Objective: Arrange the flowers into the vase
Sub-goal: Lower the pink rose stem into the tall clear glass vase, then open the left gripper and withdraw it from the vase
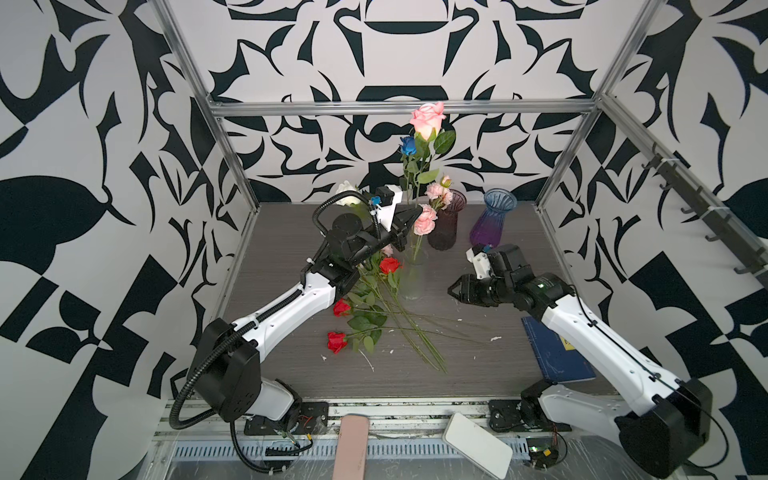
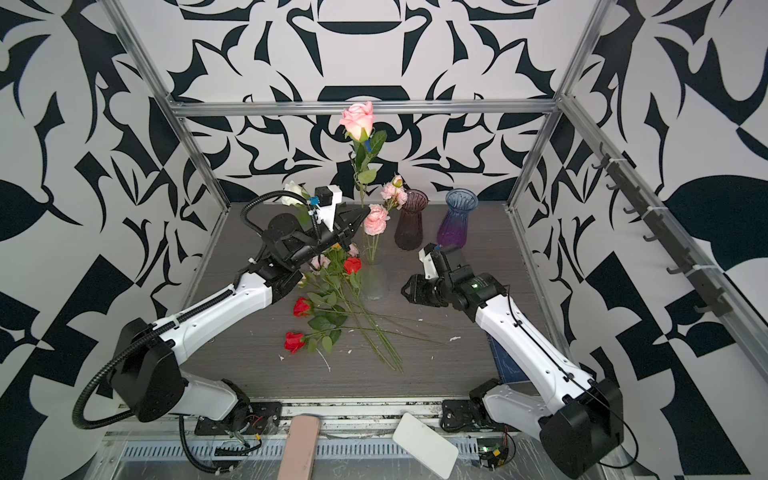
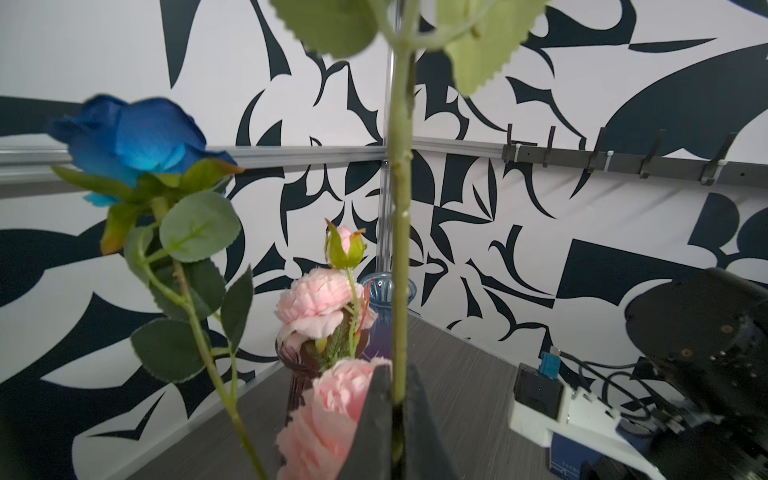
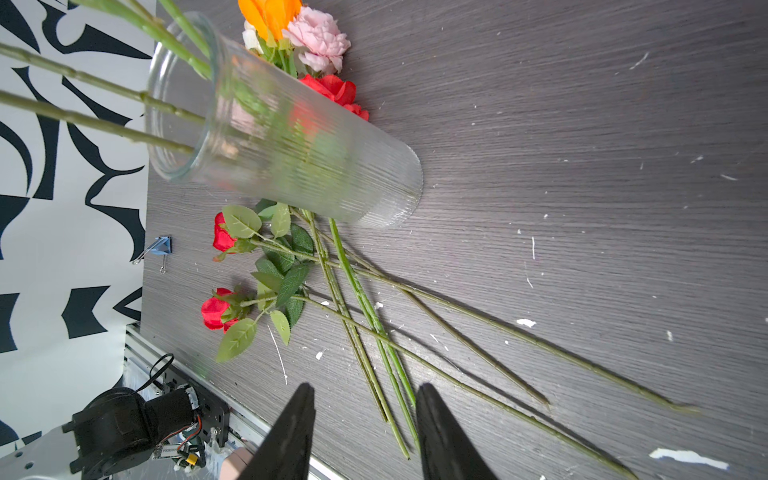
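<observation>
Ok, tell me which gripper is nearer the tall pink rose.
Left. The left gripper grips the tall pink rose by its stem, above the clear ribbed vase; the right gripper hangs open beside that vase, off the rose.

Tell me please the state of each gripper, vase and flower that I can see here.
Clear vase, upright, several stems inside.
Tall pink rose, upright, stem gripped above the clear vase.
Blue rose, upright, apparently in the clear vase.
Left gripper, shut on the tall pink rose.
Right gripper, open, empty, above the table.
Red roses, lying flat on the table.
Dark vase, upright.
Blue vase, upright, empty.
</observation>
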`<state>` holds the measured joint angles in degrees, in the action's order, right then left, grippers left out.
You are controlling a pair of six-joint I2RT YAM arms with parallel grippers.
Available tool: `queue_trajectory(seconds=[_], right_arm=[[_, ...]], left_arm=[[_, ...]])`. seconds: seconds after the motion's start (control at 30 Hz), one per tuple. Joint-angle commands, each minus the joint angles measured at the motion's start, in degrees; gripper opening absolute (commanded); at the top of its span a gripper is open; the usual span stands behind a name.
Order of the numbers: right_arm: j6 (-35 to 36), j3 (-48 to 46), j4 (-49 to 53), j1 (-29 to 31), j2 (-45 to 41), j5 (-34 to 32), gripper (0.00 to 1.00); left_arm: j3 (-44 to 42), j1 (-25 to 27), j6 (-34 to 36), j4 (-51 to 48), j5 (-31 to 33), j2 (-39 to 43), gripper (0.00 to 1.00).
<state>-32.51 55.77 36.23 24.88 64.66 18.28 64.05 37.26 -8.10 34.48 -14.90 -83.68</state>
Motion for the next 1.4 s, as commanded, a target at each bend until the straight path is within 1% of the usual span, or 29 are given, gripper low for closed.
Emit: queue_trajectory(seconds=[0.0,0.03,0.1,0.17,0.2,0.33,0.4,0.57,0.8,0.9,1.07,1.2,1.3,1.37], right_arm=[[1.1,1.7,0.0,-0.4,-1.8,0.6,0.44],[1.1,1.7,0.0,-0.4,-1.9,0.6,0.44],[1.0,1.7,0.0,-0.5,-1.9,0.7,0.44],[1.0,1.8,0.0,-0.5,-2.0,0.7,0.44],[1.0,1.8,0.0,-0.7,-1.9,0.7,0.44],[1.0,1.8,0.1,-0.7,-2.0,0.9,0.44],[0.9,1.6,0.1,-0.8,-2.2,1.0,0.44],[0.4,1.2,0.0,-0.7,-2.7,1.1,0.44],[-0.5,0.8,-0.7,-0.8,-2.9,1.6,0.44],[-0.9,0.8,-0.8,-0.8,-3.0,1.7,0.44],[-1.7,0.0,-1.3,-0.8,-3.6,1.9,0.44],[-2.5,-0.3,-1.9,-0.8,-3.9,2.2,0.43],[-2.7,-0.4,-2.0,-0.8,-4.2,2.3,0.43],[-2.8,-0.6,-1.9,-0.7,-4.5,2.2,0.43]], left_arm=[[-0.2,0.0,-2.2,0.8,1.6,-0.3,0.00],[-0.1,0.0,-2.4,0.8,1.9,-0.2,0.00],[-0.2,0.0,-3.2,0.5,3.1,0.0,0.04],[-0.3,0.0,-3.8,-0.2,4.8,0.4,0.09],[-0.4,0.1,-4.2,-0.5,5.9,0.7,0.16],[-1.4,0.1,-5.8,-0.8,9.3,2.0,0.52],[-1.5,0.1,-6.4,-1.5,10.7,2.7,0.64],[-1.0,0.1,-7.0,-5.0,12.1,4.1,0.65],[-1.2,0.0,-7.3,-6.1,12.8,6.2,0.65],[0.4,0.0,-7.4,-7.9,13.3,6.6,0.67],[12.0,-0.4,-7.7,-20.3,13.8,4.5,0.69],[22.5,-0.9,-8.8,-31.3,17.1,2.0,0.71],[29.6,-1.8,-11.2,-39.9,19.5,0.1,0.73],[34.2,-3.0,-14.1,-45.4,19.2,-1.1,0.76]])
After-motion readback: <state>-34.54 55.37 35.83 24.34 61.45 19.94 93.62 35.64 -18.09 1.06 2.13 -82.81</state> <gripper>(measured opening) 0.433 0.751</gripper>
